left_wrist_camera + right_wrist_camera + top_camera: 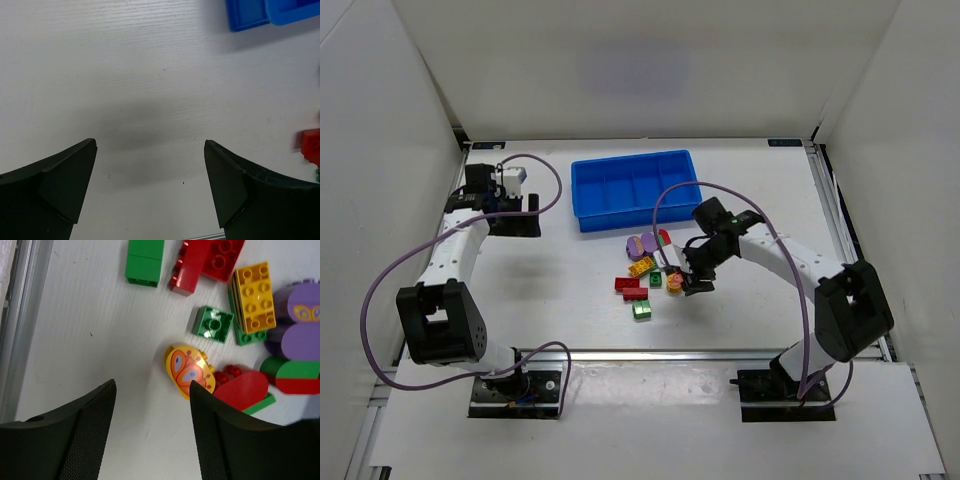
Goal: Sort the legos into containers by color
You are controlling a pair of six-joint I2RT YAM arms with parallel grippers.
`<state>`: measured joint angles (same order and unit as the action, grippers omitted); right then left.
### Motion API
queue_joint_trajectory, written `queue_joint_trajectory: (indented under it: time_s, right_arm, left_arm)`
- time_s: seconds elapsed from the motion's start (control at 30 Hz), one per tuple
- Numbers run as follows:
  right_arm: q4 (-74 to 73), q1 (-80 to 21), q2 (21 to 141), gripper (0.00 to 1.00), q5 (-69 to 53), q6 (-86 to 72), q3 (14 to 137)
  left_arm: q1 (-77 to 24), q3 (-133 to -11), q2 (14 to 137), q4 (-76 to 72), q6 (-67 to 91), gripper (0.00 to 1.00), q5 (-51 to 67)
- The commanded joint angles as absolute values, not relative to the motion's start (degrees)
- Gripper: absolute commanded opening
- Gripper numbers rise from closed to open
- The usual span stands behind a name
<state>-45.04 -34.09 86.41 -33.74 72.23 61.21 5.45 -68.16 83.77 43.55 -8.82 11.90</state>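
White tabletop (570,310) holds all the legos (648,275) clustered near the blue tray (578,195), containers (620,190) bare, so I log nothing sorted; right claw (152,410) hangs apart above them, left claw (150,170) wide apart, both empty.

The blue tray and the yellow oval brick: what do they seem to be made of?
The blue tray looks like moulded plastic, smooth and slightly glossy: one even colour, thin walls. The yellow oval brick seems to be hard plastic with a slight sheen on its edge and a printed orange butterfly on top.
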Motion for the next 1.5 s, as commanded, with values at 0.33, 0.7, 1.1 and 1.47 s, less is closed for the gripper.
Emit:
queue_joint_trajectory:
  time_s: [0.33,0.7,1.1,1.47]
  right_arm:
    - [-43.9,-35.2,97.9,0.66,-35.2,86.2,67.8]
    - [-43.0,-34.5,105.2,0.67,-34.2,87.7,71.4]
    - [-43.7,-33.5,106.6,0.66,-32.7,91.0,68.7]
    - [-38.4,-33.5,105.6,0.38,-31.6,89.0,66.4]
  left_arm:
    - [5.4,-66.1,83.3,43.9,-8.7,0.99,10.3]
    - [5.5,-68.5,86.2,43.8,-8.7,0.99,9.0]
    - [5.4,-68.9,87.5,43.9,-8.5,0.99,8.3]
    - [5.4,-69.3,88.5,43.9,-8.2,0.99,8.9]
